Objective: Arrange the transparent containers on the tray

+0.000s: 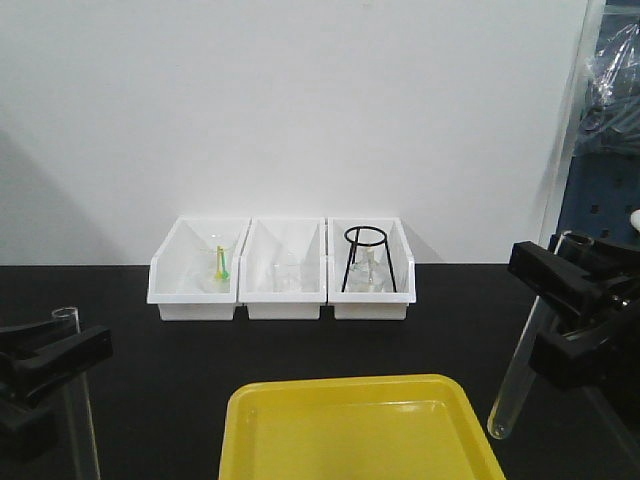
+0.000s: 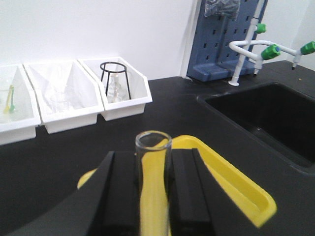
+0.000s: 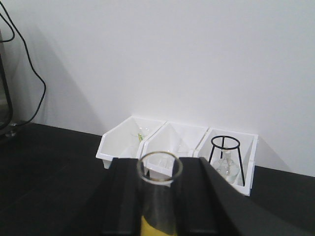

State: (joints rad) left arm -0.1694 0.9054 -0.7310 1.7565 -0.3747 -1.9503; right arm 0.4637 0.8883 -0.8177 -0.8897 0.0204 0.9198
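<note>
The left gripper [image 2: 153, 206] is clamped on the left test tube [image 2: 153, 167]. Its two black fingers press the glass from either side, and the open rim stands just above them. From the front, this gripper [image 1: 45, 375] holds its tube [image 1: 80, 420] nearly upright, left of the yellow tray [image 1: 345, 388] and apart from its rim. The tube's lower end runs out of the picture.

The right gripper [image 3: 160, 196] is likewise closed on the right test tube [image 3: 158, 191], rim uppermost. From the front, the right gripper [image 1: 575, 310] holds its tube [image 1: 520, 360] tilted, with the rim up to the right. The rounded end is low, just beside the tray's right edge and outside it. I cannot tell whether it touches the black tabletop [image 1: 150, 380].

Behind the tray, three white bins [image 1: 285, 300] stand side by side against the wall.
</note>
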